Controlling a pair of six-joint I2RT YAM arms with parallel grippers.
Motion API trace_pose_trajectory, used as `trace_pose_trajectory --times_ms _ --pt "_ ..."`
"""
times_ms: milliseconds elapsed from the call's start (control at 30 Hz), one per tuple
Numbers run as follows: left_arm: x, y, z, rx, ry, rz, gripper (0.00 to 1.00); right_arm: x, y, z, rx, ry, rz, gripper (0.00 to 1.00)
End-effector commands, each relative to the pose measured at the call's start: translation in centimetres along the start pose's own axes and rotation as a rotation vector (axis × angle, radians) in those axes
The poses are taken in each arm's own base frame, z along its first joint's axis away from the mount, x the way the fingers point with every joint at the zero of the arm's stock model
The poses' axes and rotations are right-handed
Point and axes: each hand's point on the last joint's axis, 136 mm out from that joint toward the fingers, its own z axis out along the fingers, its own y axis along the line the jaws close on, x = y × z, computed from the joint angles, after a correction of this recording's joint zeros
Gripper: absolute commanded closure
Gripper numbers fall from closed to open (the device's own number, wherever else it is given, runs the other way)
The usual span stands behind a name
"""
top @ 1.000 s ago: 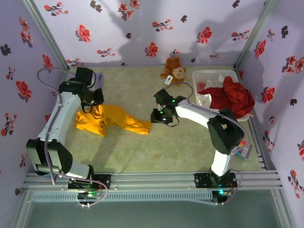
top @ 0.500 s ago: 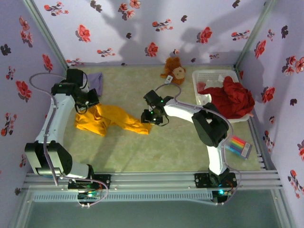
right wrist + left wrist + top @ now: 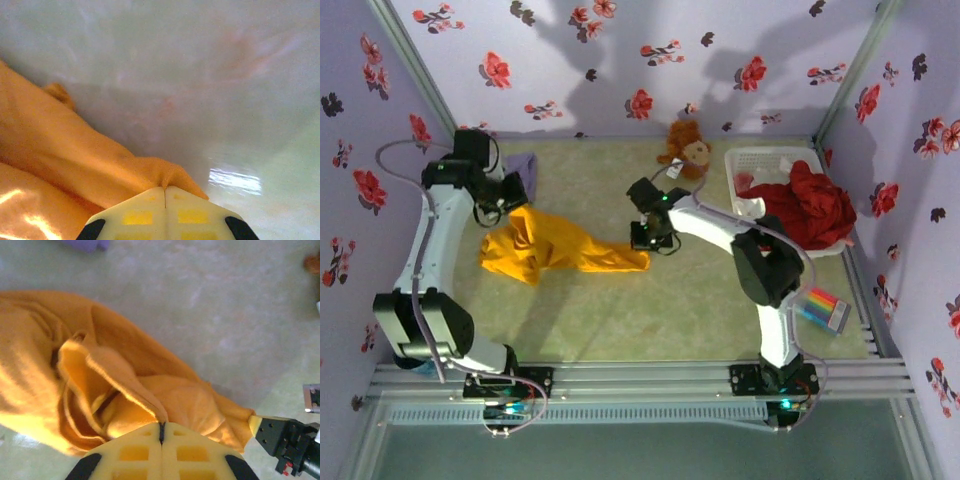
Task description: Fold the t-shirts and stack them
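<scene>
We had both pincers shut on the orange t-shirt (image 3: 555, 250), which lay across the left middle of the counter (image 3: 620, 330). The left pincer (image 3: 510, 205) was closed fully on a raised fold near the shirt's far left part; in its wrist view the jaws met with a thin ridge of cloth between them (image 3: 161, 427). The right pincer (image 3: 645, 243) was likewise closed, pinching the shirt's right-hand tip (image 3: 165, 187).

Compared with a second before, the left pincer had drawn back toward the far left corner, and the right one, after dipping leftward, had come back to the right. The shirt's right tip had travelled with it, so the cloth now ran longer and straighter between the two grips, though its left half was still bunched in deep folds.

We judged this as spreading, not yet folding: the shirt needed more pull before it would lie flat. The lavender t-shirt (image 3: 523, 165) waited folded in the far left corner, just behind the left pincer, but stacking was some way off.
</scene>
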Motion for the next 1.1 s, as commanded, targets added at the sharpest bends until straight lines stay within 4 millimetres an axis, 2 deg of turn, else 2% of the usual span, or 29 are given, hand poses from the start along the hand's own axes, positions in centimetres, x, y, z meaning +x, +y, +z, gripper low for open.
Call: trace_pose_trajectory --times_ms 0,100,167,233,400,467,533,600,733,833,900,967,1067 --pt "-4.2 -3.9 -1.6 0.136 -0.061 -0.022 1.0 -3.7 -3.0 -9.9 0.046 -0.187 0.016 1.0" --pt "-7.8 -7.0 -3.8 0.211 -0.128 -0.02 1.0 -4.6 -6.2 -17.7 0.031 -0.299 0.08 1.0" --pt "-9.3 -8.7 -5.3 0.257 -0.161 -0.009 1.0 -3.8 -7.4 -22.2 0.003 -0.38 0.099 1.0" --pt "-10.2 -10.8 -6.3 0.345 -0.176 -0.012 1.0 -1.8 -8.1 -25.7 0.001 -0.446 0.093 1.0" --pt "-10.5 -16.2 -7.0 0.525 -0.171 0.016 1.0 3.3 -8.3 -28.1 -0.055 -0.433 0.112 1.0" --pt "-11.1 -18.5 -7.4 0.614 -0.177 0.021 1.0 4.3 -8.9 -29.6 -0.058 -0.491 0.125 1.0" --pt "-12.4 -19.9 -7.1 0.668 -0.191 0.0 1.0 4.7 -9.5 -31.6 -0.051 -0.569 0.124 1.0" --pt "-13.4 -21.2 -6.7 0.706 -0.183 -0.012 1.0 4.6 -9.9 -33.0 -0.039 -0.611 0.114 1.0" --pt "-13.9 -26.5 -6.7 0.887 -0.11 -0.007 1.0 3.2 -9.3 -34.5 -0.047 -0.647 0.076 1.0" --pt "-14.6 -29.7 -7.2 1.02 -0.092 -0.032 1.0 2.0 -8.6 -36.7 -0.06 -0.707 0.06 1.0" --pt "-15.5 -30.5 -7.2 1.072 -0.098 -0.056 1.0 1.6 -8.3 -38.5 -0.061 -0.739 0.048 1.0" --pt "-15.9 -30.6 -7.4 1.084 -0.108 -0.061 1.0 1.7 -7.9 -39.9 -0.067 -0.757 0.042 1.0" --pt "-15.3 -30.3 -8.3 1.074 -0.115 -0.027 1.0 2.7 -7.0 -41.1 -0.128 -0.757 0.05 1.0"
